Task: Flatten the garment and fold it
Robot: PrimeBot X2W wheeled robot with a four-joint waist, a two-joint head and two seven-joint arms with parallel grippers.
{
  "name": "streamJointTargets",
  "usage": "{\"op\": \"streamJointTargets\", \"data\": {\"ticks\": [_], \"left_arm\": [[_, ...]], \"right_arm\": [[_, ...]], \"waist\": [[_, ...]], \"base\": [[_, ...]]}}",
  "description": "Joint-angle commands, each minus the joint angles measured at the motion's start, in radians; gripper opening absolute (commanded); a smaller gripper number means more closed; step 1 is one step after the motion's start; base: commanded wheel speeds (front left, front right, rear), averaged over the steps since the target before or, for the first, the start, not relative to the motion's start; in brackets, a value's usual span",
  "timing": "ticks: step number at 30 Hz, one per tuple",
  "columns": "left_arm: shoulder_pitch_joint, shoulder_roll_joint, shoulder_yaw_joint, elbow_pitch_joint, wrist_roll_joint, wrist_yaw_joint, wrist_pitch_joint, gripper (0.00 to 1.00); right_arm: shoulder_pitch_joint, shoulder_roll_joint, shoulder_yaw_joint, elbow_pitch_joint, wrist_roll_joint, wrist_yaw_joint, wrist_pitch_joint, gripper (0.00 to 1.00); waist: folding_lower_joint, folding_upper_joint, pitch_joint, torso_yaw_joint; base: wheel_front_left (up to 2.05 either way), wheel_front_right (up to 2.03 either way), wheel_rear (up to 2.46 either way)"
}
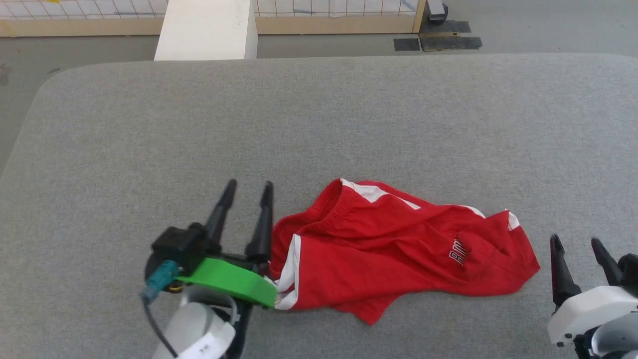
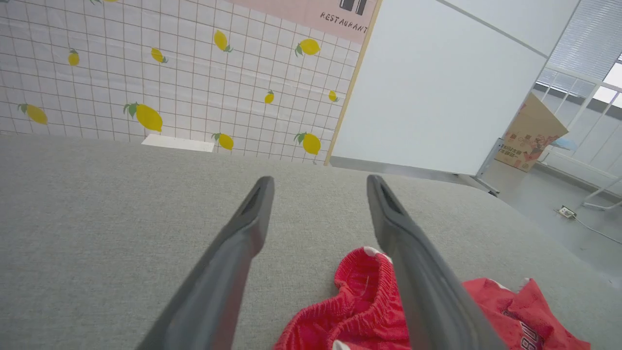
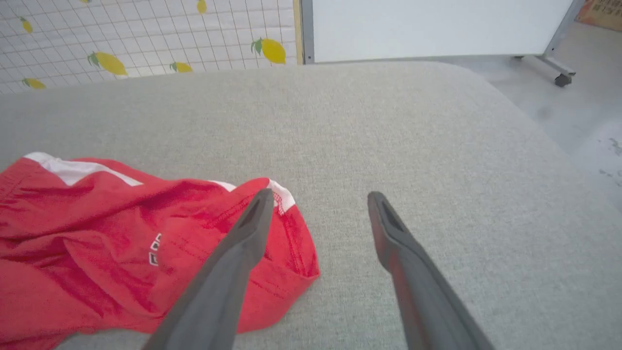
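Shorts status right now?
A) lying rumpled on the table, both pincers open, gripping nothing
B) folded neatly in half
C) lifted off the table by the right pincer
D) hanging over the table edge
A: the shorts lie rumpled on the table, and the left pincer and right pincer both stand open beside them, gripping nothing.

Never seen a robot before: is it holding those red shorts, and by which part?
Nothing is held. The left gripper and right gripper stand open beside the red soft-fabric shorts with white stripes.
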Motion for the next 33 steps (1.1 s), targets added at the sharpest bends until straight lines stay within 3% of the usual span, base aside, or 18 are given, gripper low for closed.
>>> {"op": "streamJointTargets", "data": {"ticks": [1, 6, 11, 17, 21, 24, 28, 33], "left_arm": [[-0.006, -0.002, -0.025, 0.017, -0.012, -0.007, -0.004, 1.00], [-0.139, -0.002, -0.168, 0.160, -0.088, 0.002, 0.039, 1.00], [-0.311, -0.002, -0.303, 0.273, -0.222, 0.055, 0.216, 1.00], [-0.498, -0.002, -0.436, 0.402, -0.330, 0.185, 0.454, 1.00], [-0.597, -0.002, -0.488, 0.505, -0.334, 0.266, 0.585, 1.00], [-0.660, -0.002, -0.520, 0.577, -0.317, 0.303, 0.675, 1.00], [-0.719, -0.002, -0.539, 0.634, -0.321, 0.310, 0.771, 1.00], [-0.774, 0.001, -0.585, 0.681, -0.302, 0.287, 0.879, 1.00]], "right_arm": [[-0.016, 0.001, 0.010, -0.015, -0.013, -0.002, -0.039, 1.00], [-0.020, 0.001, 0.040, -0.034, -0.026, -0.002, -0.162, 1.00], [-0.033, 0.001, 0.060, -0.022, -0.019, -0.002, -0.197, 1.00], [-0.056, 0.001, 0.085, -0.008, -0.002, -0.002, -0.212, 1.00], [-0.072, 0.001, 0.095, -0.006, 0.008, -0.002, -0.221, 1.00], [-0.080, 0.001, 0.097, -0.007, 0.014, -0.002, -0.227, 1.00], [-0.090, 0.001, 0.101, 0.003, 0.022, -0.002, -0.234, 1.00], [-0.100, 0.001, 0.109, 0.017, 0.031, -0.002, -0.242, 1.00]], "waist": [[0.0000, 0.0000, -0.003, 0.000], [0.0000, 0.0000, 0.009, -0.011], [0.0000, 0.0000, 0.035, -0.035], [0.0000, 0.0000, 0.074, -0.072], [0.0000, 0.0000, 0.101, -0.095], [0.0000, 0.0000, 0.120, -0.107], [0.0000, 0.0000, 0.139, -0.117], [0.0000, 0.0000, 0.152, -0.123]], "base": [[0.00, 0.00, 0.00], [0.00, 0.00, 0.00], [0.00, 0.00, 0.00], [0.00, 0.00, 0.00], [0.00, 0.00, 0.00], [0.00, 0.00, 0.00], [0.00, 0.00, 0.00], [0.00, 0.00, 0.00]]}}
